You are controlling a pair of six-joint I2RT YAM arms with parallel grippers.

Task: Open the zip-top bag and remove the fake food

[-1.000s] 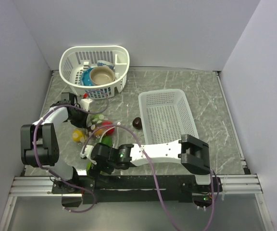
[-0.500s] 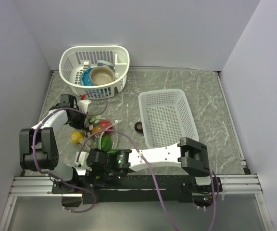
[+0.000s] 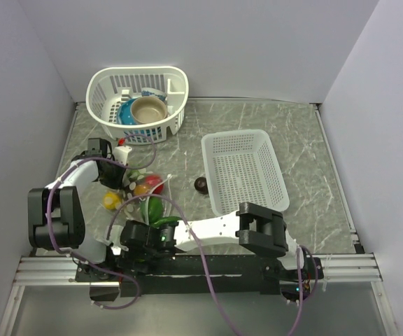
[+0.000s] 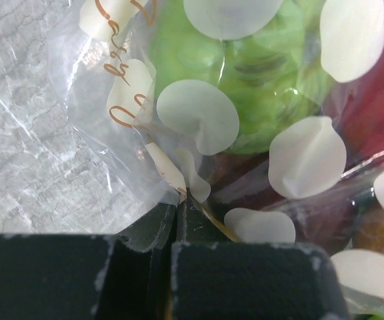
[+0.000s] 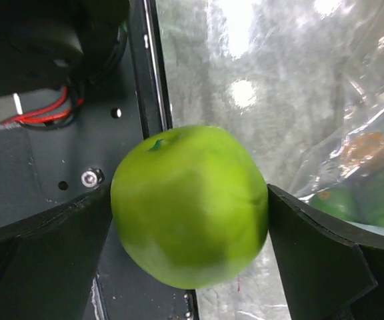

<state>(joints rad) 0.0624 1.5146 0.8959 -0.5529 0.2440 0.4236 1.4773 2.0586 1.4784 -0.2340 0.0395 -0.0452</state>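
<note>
The zip-top bag lies at the left of the table, clear with white dots, with red, orange and green fake food in it. A yellow piece lies beside it and a dark maroon piece lies by the tray. My left gripper is shut on the bag's edge; a green piece shows through the plastic. My right gripper is open around a lime-green apple, over the black front rail, with the bag to its right.
A white round basket with bowls stands at the back left. A white mesh tray sits right of centre. The black mounting rail runs along the front edge. White walls close in the left, back and right sides.
My right gripper has pulled back toward the near left edge and is now open around the lime-green apple. My left gripper shifted slightly away and still pinches the bag.
</note>
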